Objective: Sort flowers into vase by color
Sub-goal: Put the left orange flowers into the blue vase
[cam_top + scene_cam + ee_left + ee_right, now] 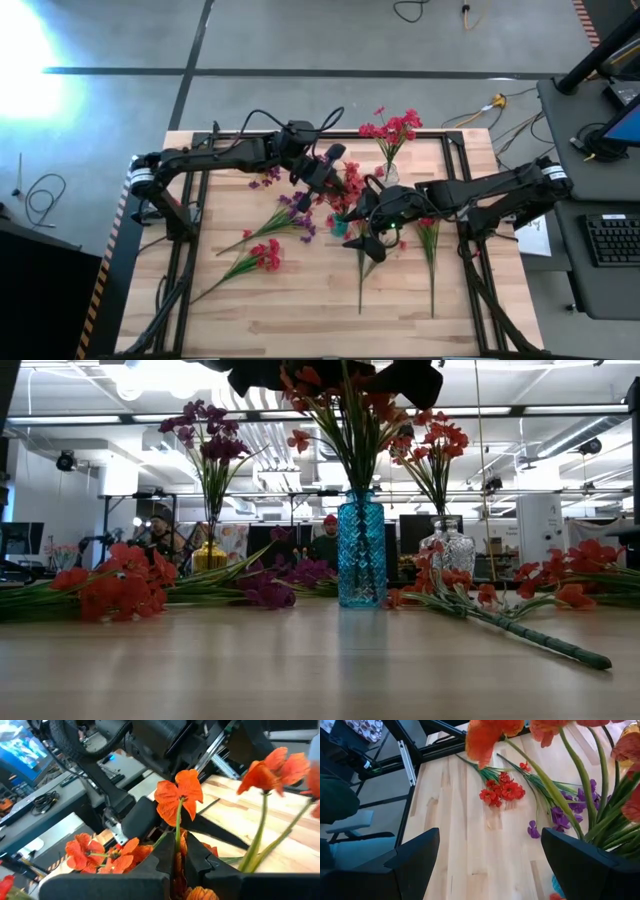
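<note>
Left wrist view: left claw point(178, 862) pinches a red artificial sprig's thin green stem point(178, 827); right claw point(487, 860) hangs spread above the wooden worktop point(470, 845).

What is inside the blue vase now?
The blue vase holds red flowers on green stems, visible through its glass. The left gripper is shut on one stem above it. Dark gripper parts cover the flower tops in the low view.
</note>
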Motion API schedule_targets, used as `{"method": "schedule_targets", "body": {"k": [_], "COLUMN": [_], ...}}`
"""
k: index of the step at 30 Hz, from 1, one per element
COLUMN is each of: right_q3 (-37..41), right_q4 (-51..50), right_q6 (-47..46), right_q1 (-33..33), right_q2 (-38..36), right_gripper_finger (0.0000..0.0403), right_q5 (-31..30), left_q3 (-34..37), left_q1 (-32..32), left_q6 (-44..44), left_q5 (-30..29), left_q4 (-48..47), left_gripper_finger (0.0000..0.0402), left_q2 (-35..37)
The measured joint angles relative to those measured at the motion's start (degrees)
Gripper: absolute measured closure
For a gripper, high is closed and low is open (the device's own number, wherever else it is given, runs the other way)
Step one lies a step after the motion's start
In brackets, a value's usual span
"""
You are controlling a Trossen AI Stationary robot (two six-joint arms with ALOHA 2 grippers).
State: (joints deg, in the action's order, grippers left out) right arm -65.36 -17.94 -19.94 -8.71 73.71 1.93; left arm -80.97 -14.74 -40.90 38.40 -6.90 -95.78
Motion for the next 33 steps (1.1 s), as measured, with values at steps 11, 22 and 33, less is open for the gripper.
{"method": "schedule_targets", "body": {"k": [11, 22, 33], "right_q3": [0.02, 0.01, 0.02], "right_q4": [1.1, 2.75, 3.08], "right_q6": [1.51, 7.59, 10.17], "right_q1": [-0.15, -0.15, -0.39], "right_q2": [-3.71, -4.33, -4.35], "right_gripper_finger": [0.0062, 0.0062, 0.0062], "right_q5": [0.0, 0.0, 0.07], "left_q3": [0.0, 0.0, 0.0], "left_q1": [0.0, 0.0, 0.0], "left_q6": [-0.01, -0.11, 1.7], "left_q5": [-0.36, -3.41, -7.94], "left_q4": [-1.77, -3.25, -8.43], "left_gripper_finger": [0.0345, 0.0286, 0.0252], "left_q2": [3.42, 7.72, 15.19]}}
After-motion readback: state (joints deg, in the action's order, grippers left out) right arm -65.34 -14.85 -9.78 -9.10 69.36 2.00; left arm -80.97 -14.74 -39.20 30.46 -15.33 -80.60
